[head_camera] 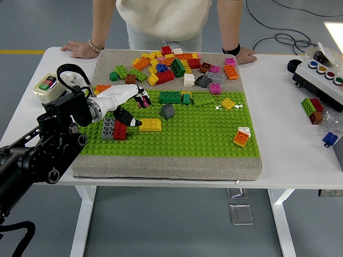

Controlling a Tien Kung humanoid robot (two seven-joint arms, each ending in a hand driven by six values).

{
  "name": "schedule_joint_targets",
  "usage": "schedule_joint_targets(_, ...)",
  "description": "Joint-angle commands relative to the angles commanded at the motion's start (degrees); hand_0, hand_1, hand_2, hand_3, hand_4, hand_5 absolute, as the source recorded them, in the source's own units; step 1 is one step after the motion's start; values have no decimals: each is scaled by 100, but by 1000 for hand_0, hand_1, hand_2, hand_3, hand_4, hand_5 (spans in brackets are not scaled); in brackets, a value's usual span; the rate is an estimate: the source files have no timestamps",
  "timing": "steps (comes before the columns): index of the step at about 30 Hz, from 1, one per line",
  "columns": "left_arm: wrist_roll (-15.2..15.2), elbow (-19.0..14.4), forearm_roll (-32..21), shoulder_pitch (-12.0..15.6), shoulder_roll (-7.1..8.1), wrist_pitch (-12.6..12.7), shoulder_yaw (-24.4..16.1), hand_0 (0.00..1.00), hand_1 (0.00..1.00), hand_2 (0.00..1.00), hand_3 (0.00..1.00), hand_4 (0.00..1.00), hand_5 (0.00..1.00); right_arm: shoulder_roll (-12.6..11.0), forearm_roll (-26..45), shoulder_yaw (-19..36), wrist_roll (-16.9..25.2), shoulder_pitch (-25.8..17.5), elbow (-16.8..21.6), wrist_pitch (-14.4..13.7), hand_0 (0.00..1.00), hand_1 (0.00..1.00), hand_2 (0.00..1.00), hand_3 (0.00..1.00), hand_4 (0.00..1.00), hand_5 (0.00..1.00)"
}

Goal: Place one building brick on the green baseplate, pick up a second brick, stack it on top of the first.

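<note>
The left hand (124,101) is held low over the left part of the green baseplate (182,134), reached in from the picture's left on a black arm (39,151). Its white fingers (140,94) are stretched toward a pink brick (144,100), which is partly hidden behind the fingertips; whether the brick is gripped or only touched cannot be told. The thumb (128,117) is pointed down and to the right, its dark tip just beside a yellow brick (150,125) that is seated on the baseplate. Just below the hand, a grey brick (108,128) and a red brick (120,130) are set side by side, touching, on the baseplate.

Farther right on the baseplate, a grey sloped brick (167,111), a green brick (170,97) and a small yellow brick (228,103) can be seen, and an orange and white brick (242,135) lies tilted near the right edge. A loose pile of bricks (174,66) in many colours is spread over the far strip of the grey mat (170,165) beyond the baseplate.

On the tabletop (296,151), a button box (327,81) is placed at the far right, with a few loose bricks (313,109) near it. At the far side, a person's hands (78,48) are rested flat on the tabletop edge.
</note>
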Motion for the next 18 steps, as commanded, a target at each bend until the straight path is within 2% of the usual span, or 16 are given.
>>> schedule_joint_targets(18,42,365,-23,-60,-215,43,-1,809,740,667,765,966,94,-17,6,5,-3,4,0,3,758,685,733,754,998,503)
